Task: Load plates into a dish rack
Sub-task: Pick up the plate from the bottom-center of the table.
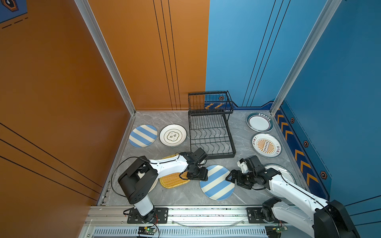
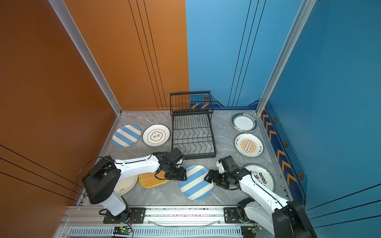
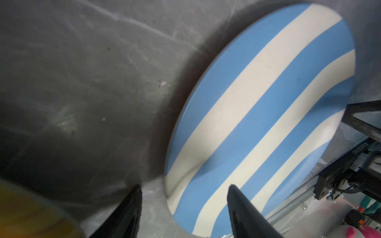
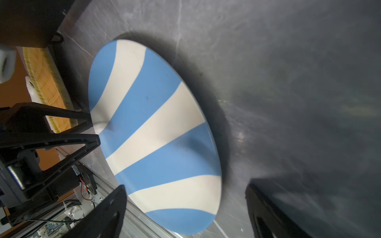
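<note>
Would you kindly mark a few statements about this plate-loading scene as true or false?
1. The dish rack holds no plates. True.
2. The left gripper and the right gripper are both open at the near striped plate. True.
3. The yellow woven plate stands in the rack. False: it lies on the table, partly under the left arm.
4. The teal-rimmed plate is stacked on the sunburst plate. False: they lie apart.

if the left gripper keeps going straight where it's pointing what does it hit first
The near striped plate: the left gripper points at its rim, jaws open, one over the plate and one beside it. Depth is unclear, so it might skim just above.
</note>
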Tool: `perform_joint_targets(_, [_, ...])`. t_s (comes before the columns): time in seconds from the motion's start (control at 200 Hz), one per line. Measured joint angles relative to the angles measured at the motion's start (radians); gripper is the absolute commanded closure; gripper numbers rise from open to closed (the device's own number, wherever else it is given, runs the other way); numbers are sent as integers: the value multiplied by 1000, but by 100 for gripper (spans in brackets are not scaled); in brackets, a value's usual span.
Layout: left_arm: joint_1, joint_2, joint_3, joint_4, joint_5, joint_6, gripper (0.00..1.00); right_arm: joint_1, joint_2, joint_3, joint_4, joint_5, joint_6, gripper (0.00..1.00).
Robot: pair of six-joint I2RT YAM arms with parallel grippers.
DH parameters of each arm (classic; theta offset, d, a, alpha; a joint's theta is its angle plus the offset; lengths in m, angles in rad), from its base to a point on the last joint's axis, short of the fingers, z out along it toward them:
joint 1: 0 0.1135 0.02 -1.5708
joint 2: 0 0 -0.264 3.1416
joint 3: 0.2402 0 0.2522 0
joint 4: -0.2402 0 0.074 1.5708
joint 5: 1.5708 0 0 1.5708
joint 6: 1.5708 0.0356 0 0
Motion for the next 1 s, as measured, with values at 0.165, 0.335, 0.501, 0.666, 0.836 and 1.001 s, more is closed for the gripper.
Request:
perform_joint_targets(0.165, [-10, 3, 7, -9, -11, -46, 34, 0, 24, -5, 53, -22, 11, 10])
perform_joint_targets(0.335, [-28, 20, 25, -12, -15, -65, 36, 0, 47, -5, 93, -42, 11, 11])
perform_joint_targets(0.501, [-28, 32, 33, -13, -11, -72, 40, 0, 47, -16, 117, -51, 11, 12])
perform_joint_targets(0.666, [-27, 58, 58, -7, 13, -72, 44, 0, 53, -27, 142, -68, 11, 15])
perform_joint_targets(0.836, [-26, 64, 65, -19, 13, -64, 46, -2, 64, -27, 148, -74, 10, 16])
perform_joint_targets(1.001, [-25, 66, 66, -24, 11, -60, 48, -11, 84, -26, 163, -99, 9, 19])
